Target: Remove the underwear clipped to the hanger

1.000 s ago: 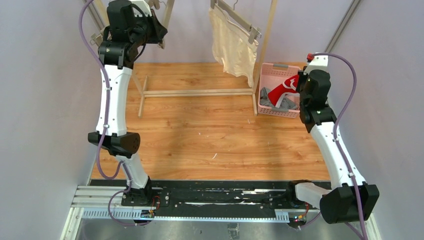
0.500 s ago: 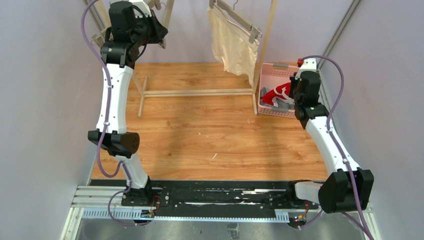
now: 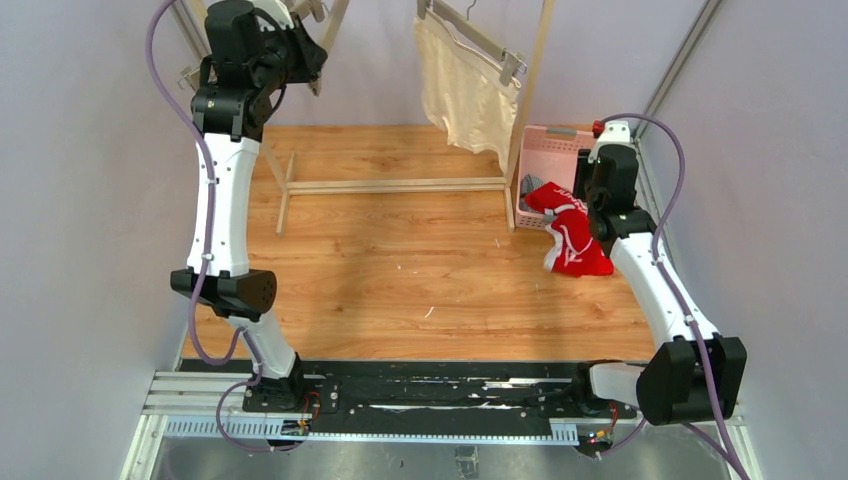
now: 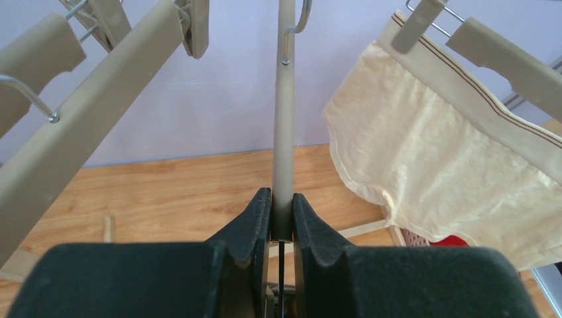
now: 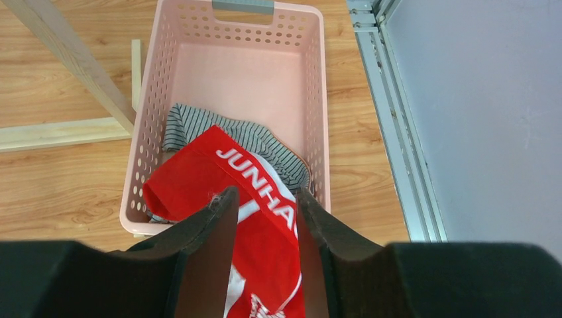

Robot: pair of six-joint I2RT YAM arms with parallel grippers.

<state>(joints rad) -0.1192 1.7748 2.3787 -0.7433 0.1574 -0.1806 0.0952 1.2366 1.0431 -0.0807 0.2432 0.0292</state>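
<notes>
The cream underwear (image 3: 465,90) (image 4: 450,172) hangs clipped to a hanger (image 3: 485,40) on the rack. The red underwear (image 3: 575,245) (image 5: 219,179) is draped over the near rim of the pink basket (image 3: 550,140) (image 5: 318,99), its lower part on the table. The grey striped underwear (image 5: 252,136) lies inside the basket. My right gripper (image 3: 588,205) (image 5: 265,195) is open just above the red cloth, fingers apart on either side of it. My left gripper (image 3: 305,50) (image 4: 281,205) is high at the rack's left end, shut on the thin bar of an empty hanger (image 4: 285,132).
A wooden rack frame (image 3: 395,185) stands across the back of the table, with its right post (image 3: 530,100) (image 5: 73,73) beside the basket. Another empty clip hanger (image 4: 86,126) hangs left of my left gripper. A metal rail (image 5: 391,132) runs along the right wall.
My right gripper opened and let go of the red underwear, which dropped from above the basket onto its near rim and the table. The left arm barely moved.
</notes>
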